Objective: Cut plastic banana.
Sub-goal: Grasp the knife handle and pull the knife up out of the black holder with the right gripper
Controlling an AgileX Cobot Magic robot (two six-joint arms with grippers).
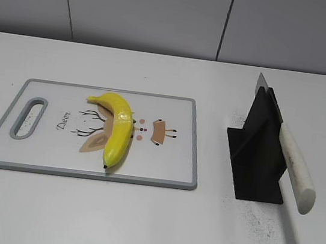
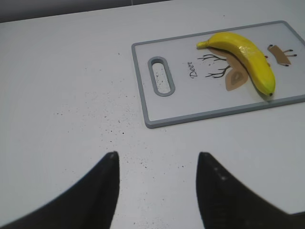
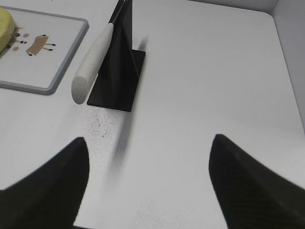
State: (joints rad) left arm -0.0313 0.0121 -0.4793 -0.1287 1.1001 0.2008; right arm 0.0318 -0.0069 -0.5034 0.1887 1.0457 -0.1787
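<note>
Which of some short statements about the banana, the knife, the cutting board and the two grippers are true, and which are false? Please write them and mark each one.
1. The banana lies whole on the cutting board. True.
2. The knife lies flat on the board beside the banana. False: it rests slanted in the black stand, to the right of the board, with its white handle pointing down and outward.
3. The left gripper is open and holds nothing. True.
4. The right gripper is shut on the knife handle. False: it is open over bare table, apart from the knife.
5. The board's handle slot is at the end nearest the stand. False: it is at the far, left end.
</note>
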